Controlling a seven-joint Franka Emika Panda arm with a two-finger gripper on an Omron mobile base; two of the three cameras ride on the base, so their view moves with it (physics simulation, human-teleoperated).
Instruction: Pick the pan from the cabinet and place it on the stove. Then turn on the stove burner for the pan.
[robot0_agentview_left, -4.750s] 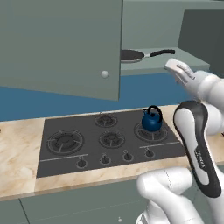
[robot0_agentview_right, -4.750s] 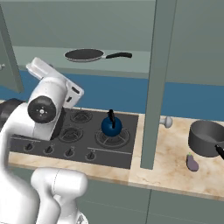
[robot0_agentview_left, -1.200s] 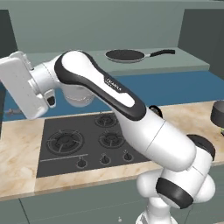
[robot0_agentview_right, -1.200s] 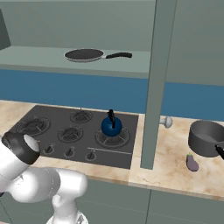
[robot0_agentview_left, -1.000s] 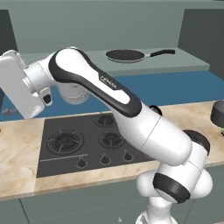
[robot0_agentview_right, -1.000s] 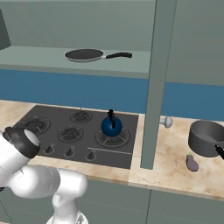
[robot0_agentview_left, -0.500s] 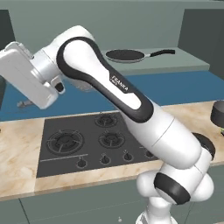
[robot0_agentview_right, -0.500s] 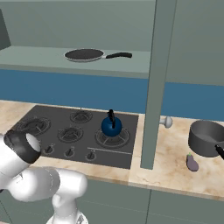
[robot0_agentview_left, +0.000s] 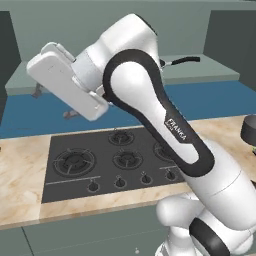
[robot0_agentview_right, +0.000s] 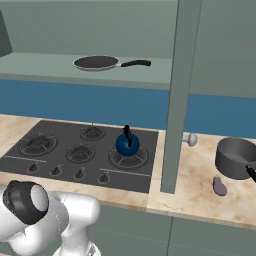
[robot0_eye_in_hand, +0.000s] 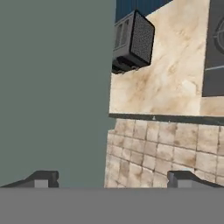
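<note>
From the left base view I see my arm swung up and left, its hand (robot0_agentview_left: 37, 92) past the stove's (robot0_agentview_left: 100, 165) left end, fingertips barely visible. Three burners show whole; the arm hides the rest and most of the pan, leaving only its handle (robot0_agentview_left: 182, 61).

Over in the right base view I count four burners, one pan (robot0_agentview_right: 97, 62) on the open cabinet shelf (robot0_agentview_right: 45, 67), one blue kettle (robot0_agentview_right: 127, 144) on the right burner, one pot (robot0_agentview_right: 236, 157) and one eggplant (robot0_agentview_right: 219, 186) on the tabletop (robot0_agentview_right: 200, 190). A cabinet door (robot0_agentview_right: 175, 95) stands edge-on.

Through the hand view, both fingers (robot0_eye_in_hand: 41, 179) sit wide apart, nothing between them, facing a grey-green panel (robot0_eye_in_hand: 52, 87), a toaster (robot0_eye_in_hand: 131, 41) and tiled floor (robot0_eye_in_hand: 162, 148).
</note>
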